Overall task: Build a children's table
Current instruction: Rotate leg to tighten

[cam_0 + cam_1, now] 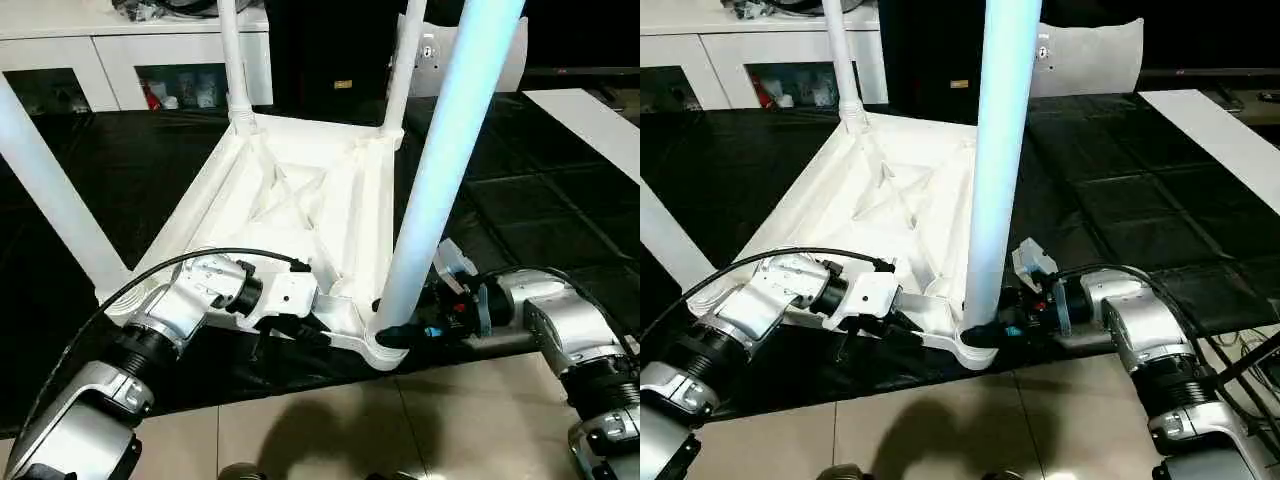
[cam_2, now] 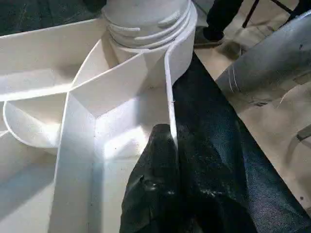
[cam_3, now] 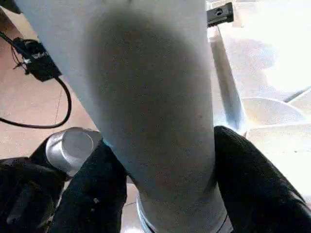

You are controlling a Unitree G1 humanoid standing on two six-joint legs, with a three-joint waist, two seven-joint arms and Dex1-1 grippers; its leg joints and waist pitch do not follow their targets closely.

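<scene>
The tabletop (image 1: 300, 200) lies upside down on the black mat (image 1: 520, 210). The left tool (image 2: 163, 160) pinches its near rim; the right tool (image 3: 160, 189) grasps the near leg (image 1: 440, 170) just above its socket. Judged step: seating this leg. Next: twist or press it home.

This looks like a robot test room arranged like a home. The floor (image 1: 330, 420) has beige tiles, and a black mat covers the raised work table. A white cabinet (image 1: 110, 55) with glass doors stands along the far edge, with small items inside it. Loose black cables (image 3: 34, 92) lie on the tiles.
</scene>
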